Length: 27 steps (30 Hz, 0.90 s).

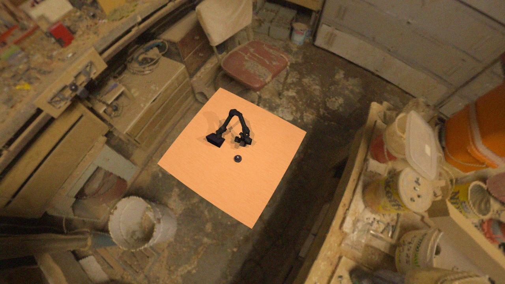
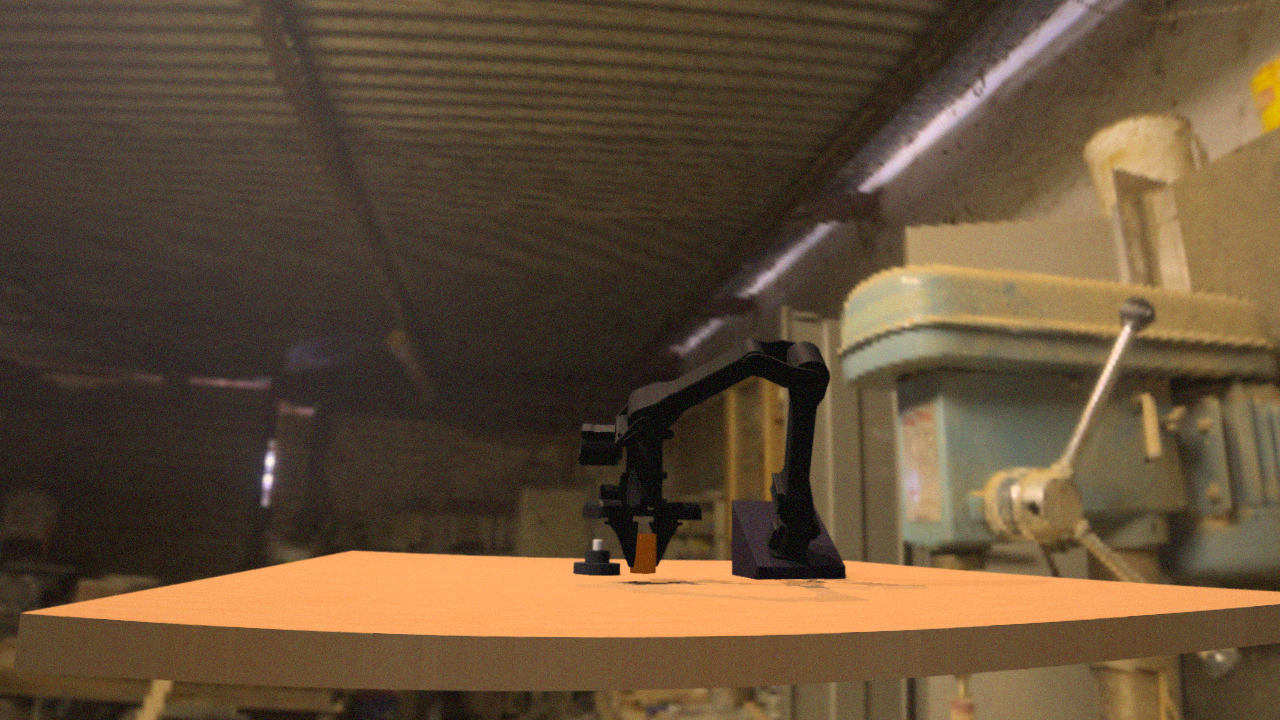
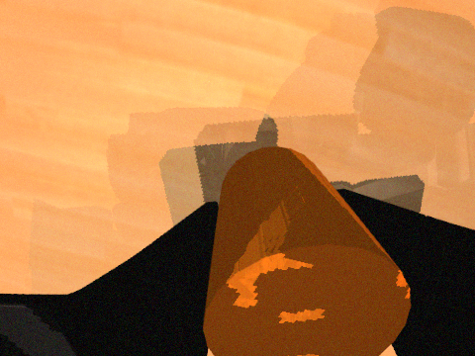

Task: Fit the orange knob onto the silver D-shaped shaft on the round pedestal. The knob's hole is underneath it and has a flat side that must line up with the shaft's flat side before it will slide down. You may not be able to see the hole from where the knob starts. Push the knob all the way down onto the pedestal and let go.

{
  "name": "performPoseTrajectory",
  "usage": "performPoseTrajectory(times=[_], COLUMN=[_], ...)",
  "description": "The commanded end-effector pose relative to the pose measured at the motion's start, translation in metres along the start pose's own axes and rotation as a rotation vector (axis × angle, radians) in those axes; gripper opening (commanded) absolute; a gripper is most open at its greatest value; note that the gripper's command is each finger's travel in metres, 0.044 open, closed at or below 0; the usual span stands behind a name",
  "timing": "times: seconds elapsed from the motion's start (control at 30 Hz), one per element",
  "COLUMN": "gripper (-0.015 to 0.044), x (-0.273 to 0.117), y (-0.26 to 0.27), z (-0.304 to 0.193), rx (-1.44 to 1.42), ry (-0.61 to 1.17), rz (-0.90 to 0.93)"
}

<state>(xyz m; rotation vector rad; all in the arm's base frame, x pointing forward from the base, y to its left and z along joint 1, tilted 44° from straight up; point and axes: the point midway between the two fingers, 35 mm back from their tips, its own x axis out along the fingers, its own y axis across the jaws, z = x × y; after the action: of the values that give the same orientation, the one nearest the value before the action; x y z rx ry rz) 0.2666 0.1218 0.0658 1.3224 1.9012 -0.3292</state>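
Black and tapered, the hand (image 1: 242,143) (image 2: 645,560) (image 3: 275,208) pointed down and pinched the orange knob (image 2: 645,549) (image 3: 307,297) between its two fingers. From the wrist, the knob showed a rounded end and a long side, mostly brownish orange in shade, with ragged brighter patches of light. Its underside was hidden, and whether it touched the tabletop (image 1: 247,190) (image 2: 447,608) (image 3: 74,59) could not be told.

Seen from above, the tabletop was a pale orange, wood-grained sheet with four sharp corners; from the side, its thick edge looked duller and browner. The dark, round pedestal (image 1: 238,160) (image 2: 597,567) stood upright near the middle, lower in the top view than the hand, with a wide foot and a narrower step. From it rose the short, silvery shaft (image 1: 238,157) (image 2: 597,544), bare, its flat side too small to make out. The knob was near the pedestal but apart from it, off the shaft.

Toward the upper-left edge sat the arm's dark, wedge-shaped base (image 1: 219,145) (image 2: 747,546), and the matte black arm (image 1: 244,124) (image 2: 707,380) bent over from it. Soft grey shadows overlapped on the grain beneath the hand.
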Motion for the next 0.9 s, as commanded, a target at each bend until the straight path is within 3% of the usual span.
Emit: performPoseTrajectory(times=[0.0, 0.63, 0.87], gripper=[0.0, 0.0, 0.0], x=[-0.018, -0.118, -0.124], y=[0.005, -0.001, -0.003], z=[0.004, 0.001, 0.0], rx=[0.001, 0.037, 0.041], ry=[-0.012, -0.004, -0.003], rz=[0.008, 0.014, 0.038])
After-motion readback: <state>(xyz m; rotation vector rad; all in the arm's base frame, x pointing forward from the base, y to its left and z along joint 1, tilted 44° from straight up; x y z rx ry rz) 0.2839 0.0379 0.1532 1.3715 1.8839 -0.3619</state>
